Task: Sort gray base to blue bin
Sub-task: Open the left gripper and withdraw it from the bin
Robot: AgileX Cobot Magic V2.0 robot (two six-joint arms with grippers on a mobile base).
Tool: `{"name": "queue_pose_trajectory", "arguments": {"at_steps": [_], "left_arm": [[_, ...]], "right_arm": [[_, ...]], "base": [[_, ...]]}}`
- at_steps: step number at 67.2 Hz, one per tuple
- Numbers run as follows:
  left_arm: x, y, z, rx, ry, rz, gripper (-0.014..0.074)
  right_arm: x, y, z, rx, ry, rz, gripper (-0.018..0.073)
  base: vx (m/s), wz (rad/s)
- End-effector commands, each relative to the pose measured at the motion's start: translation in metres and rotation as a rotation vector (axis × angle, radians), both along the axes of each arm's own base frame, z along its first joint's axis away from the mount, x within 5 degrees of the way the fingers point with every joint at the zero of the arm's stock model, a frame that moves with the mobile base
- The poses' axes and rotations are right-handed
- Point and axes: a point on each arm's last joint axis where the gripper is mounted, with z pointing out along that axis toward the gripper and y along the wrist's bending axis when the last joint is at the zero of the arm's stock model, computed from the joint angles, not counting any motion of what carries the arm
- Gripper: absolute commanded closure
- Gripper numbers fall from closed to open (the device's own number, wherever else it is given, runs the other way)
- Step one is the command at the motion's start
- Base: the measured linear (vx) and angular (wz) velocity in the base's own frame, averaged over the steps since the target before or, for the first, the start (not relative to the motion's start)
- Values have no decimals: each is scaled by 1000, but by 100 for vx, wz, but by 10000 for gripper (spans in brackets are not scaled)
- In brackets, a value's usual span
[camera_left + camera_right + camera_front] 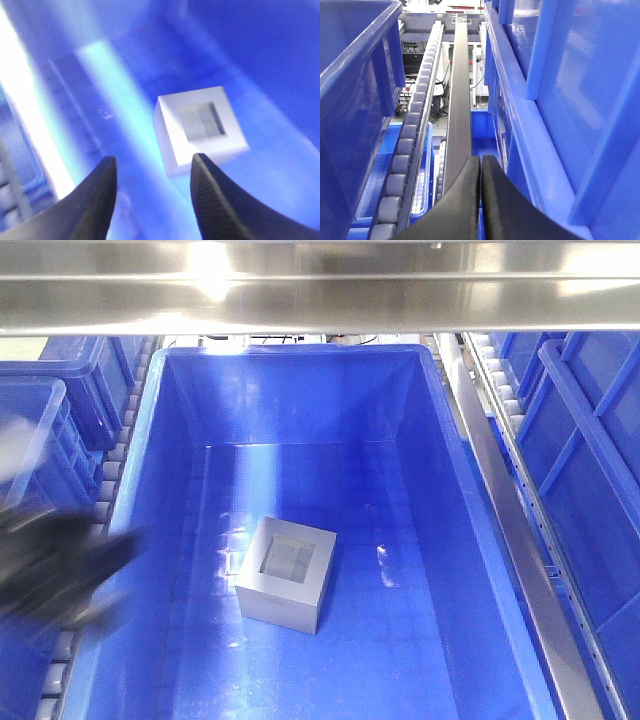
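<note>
gray base recess-up in blue bin

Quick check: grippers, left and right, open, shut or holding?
Left gripper: open, empty; gray base lies free.
Right gripper: closed, empty.

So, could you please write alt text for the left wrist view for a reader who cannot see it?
A gray base, square recess facing up, sits on the floor of a blue bin, seen blurred from above. The open left gripper frames the bottom edge, its two dark fingers empty.
</note>
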Motion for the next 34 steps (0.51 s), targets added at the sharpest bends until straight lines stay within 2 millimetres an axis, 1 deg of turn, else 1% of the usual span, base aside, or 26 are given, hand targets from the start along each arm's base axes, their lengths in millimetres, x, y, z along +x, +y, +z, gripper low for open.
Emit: {"name": "queue_pose_trajectory", "arguments": {"at_steps": [1,10,21,29,34], "left_arm": [[-25,13,11,-111,-107,-10,259],[-61,36,7,-191,-184,-13,259],[-100,61,-2,-196,-278,-29,259],[-118,74,-4,-223,-323,-27,261],[-125,78,-4,-240,-348,-27,275]], "right_arm": [[0,0,6,-18,-83,-3,564],[0,0,6,-18,-83,-3,564],[0,0,6,-18,-83,-3,564],[0,0,6,-18,-80,-3,564],[0,0,6,-18,-80,-3,564]], "base": [[0,0],[0,0],[0,0],[0,0],[0,0]]}}
